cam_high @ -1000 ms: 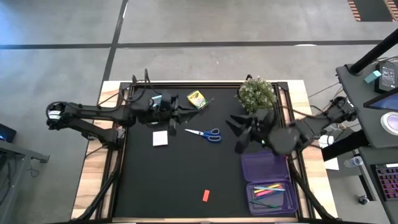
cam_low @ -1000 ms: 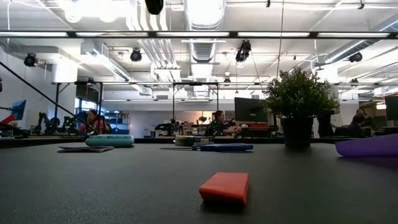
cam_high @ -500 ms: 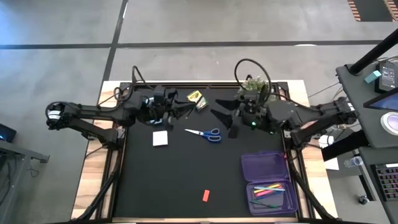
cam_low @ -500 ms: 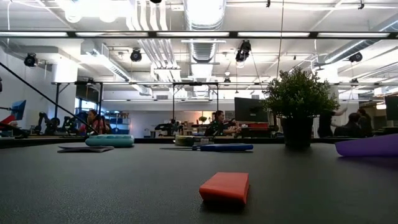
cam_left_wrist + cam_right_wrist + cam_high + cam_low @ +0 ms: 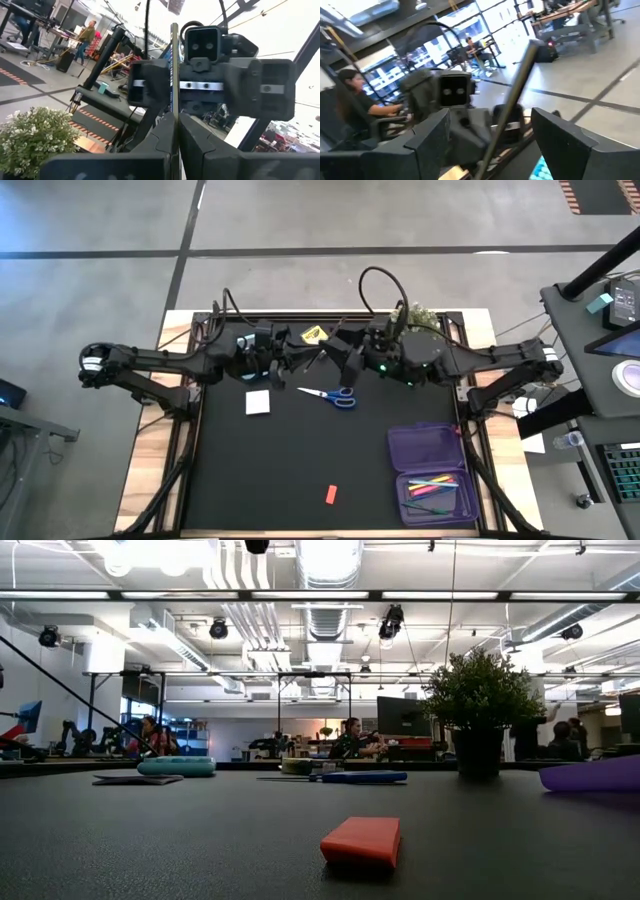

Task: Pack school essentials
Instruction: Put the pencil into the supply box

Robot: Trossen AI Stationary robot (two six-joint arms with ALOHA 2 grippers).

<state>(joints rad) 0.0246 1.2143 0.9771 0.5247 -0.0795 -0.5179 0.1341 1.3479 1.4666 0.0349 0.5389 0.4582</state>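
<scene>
One long thin stick (image 5: 312, 334) is held above the table's far edge, clamped by the closed fingers of the left gripper (image 5: 302, 352); the right gripper (image 5: 335, 352) is spread wide around it, gripping nothing. One yellow crayon box, one pair of scissors (image 5: 328, 394) and one white note pad (image 5: 258, 402) lie near the far edge, one orange eraser (image 5: 330, 494) near the front edge. One purple case (image 5: 432, 473) at the right front corner holds several pens (image 5: 430, 484).

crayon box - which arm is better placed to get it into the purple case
Right, probably. The left gripper holds a long thin stick, the purple case lies on the right arm's side, and the right gripper faces the stick, fingers open.
</scene>
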